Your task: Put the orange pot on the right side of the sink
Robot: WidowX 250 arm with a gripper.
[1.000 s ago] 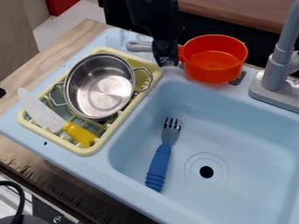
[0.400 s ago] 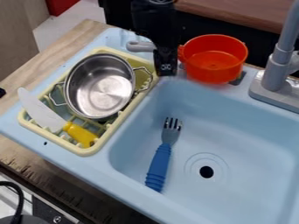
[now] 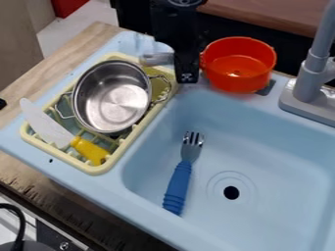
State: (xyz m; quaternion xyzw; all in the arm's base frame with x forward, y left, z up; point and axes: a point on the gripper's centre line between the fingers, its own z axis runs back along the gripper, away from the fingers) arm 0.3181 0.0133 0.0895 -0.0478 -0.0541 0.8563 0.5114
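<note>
The orange pot (image 3: 239, 73) sits at the back of the sink (image 3: 111, 188), with your gripper (image 3: 188, 77) beside it – maybe to grab its side. You can't tell if it's open or pinching.

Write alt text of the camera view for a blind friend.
A black robot arm hangs beside an orange pot at the rim of a blue sink. A blue-handled fork lies inside; a yellow rack holds a metal pot and yellow-handled knife.

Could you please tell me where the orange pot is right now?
The orange pot is at the top right of the camera view, on the sink's back rim, between the claw and the faucet.
</note>
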